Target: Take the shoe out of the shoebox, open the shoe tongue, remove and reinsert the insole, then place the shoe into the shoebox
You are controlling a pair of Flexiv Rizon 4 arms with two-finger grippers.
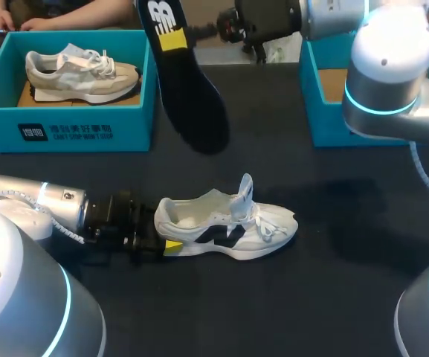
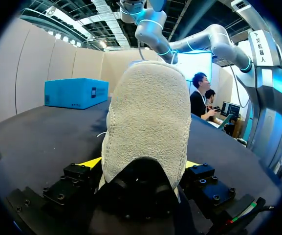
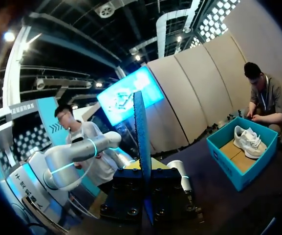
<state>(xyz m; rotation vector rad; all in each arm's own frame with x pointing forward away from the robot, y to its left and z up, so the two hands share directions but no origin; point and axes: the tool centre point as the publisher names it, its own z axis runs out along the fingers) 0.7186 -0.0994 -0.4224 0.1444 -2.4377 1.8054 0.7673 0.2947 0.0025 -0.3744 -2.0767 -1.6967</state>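
A white shoe (image 1: 229,227) with a dark side logo lies on the black table, toe to the right, tongue (image 1: 245,190) pulled upright. My left gripper (image 1: 163,232) comes in low from the left and is shut on the shoe's heel. In the left wrist view the heel (image 2: 148,122) fills the space between the yellow tips of the left gripper (image 2: 143,165). My right gripper (image 1: 225,30) is raised at the back, shut on a black insole (image 1: 188,89) that hangs tilted above the table. The right wrist view shows that insole (image 3: 141,132) edge-on, sticking up out of the right gripper (image 3: 145,178).
A teal shoebox (image 1: 65,126) at the back left holds a beige shoe (image 1: 80,71); the right wrist view shows that shoebox (image 3: 236,171) too. A second teal box (image 1: 326,111) stands at the back right, partly behind my right arm, and shows far ahead as a box (image 2: 75,93).
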